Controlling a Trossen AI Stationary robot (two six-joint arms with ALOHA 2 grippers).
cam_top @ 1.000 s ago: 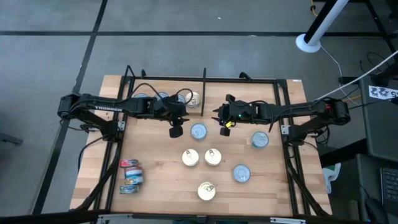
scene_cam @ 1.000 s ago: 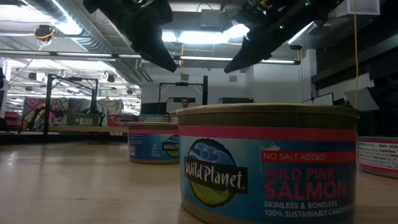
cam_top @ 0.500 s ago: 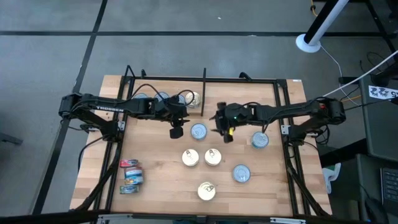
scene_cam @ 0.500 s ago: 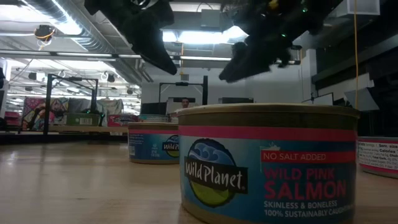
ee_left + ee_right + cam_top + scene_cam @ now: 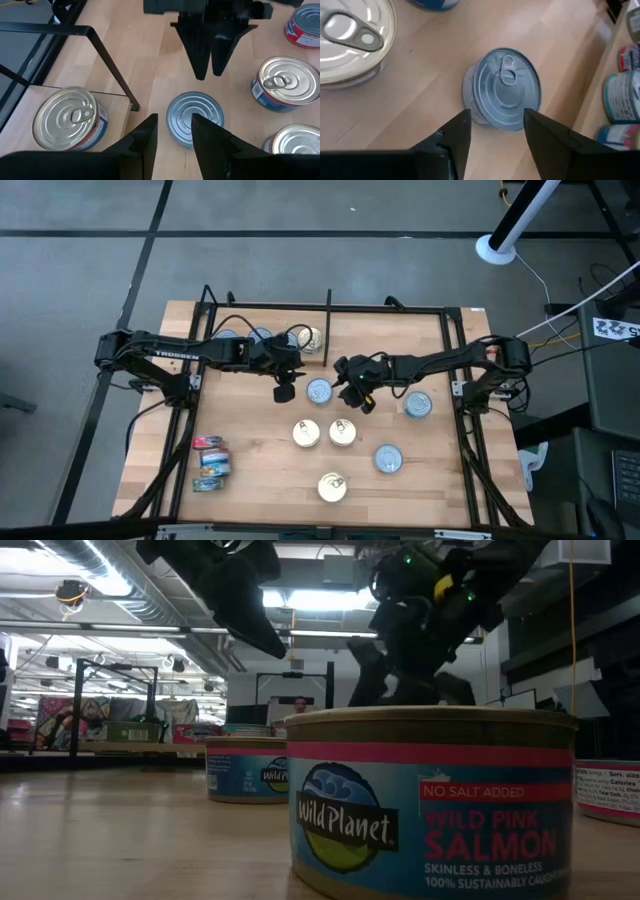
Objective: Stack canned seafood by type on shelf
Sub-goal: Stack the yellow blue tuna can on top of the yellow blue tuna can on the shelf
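Note:
A flat silver-blue tin (image 5: pixel 319 390) of the canned seafood stands on the wooden table top, between my two grippers. My right gripper (image 5: pixel 355 395) is open and low on the tin's right side. In its wrist view its fingers (image 5: pixel 457 132) stand on either side of the near rim of the tin (image 5: pixel 505 85), short of touching it. My left gripper (image 5: pixel 283 392) hangs open above the table on the tin's left. In its wrist view the tin (image 5: pixel 200 112) lies just past its fingertips (image 5: pixel 150 132).
Gold pull-tab tins (image 5: pixel 306 432) (image 5: pixel 342 432) (image 5: pixel 332 486) stand near the middle and front, and another (image 5: pixel 312 340) by the black divider bar (image 5: pixel 329 310). Silver-blue tins (image 5: pixel 417 405) (image 5: pixel 387 458) are to the right. Red-and-blue tins (image 5: pixel 212 465) lie at the front left.
My right gripper has come down and moved toward the table's left, toward the silver-blue tin, rolling about its own line as it went. The tin has stayed where it was.

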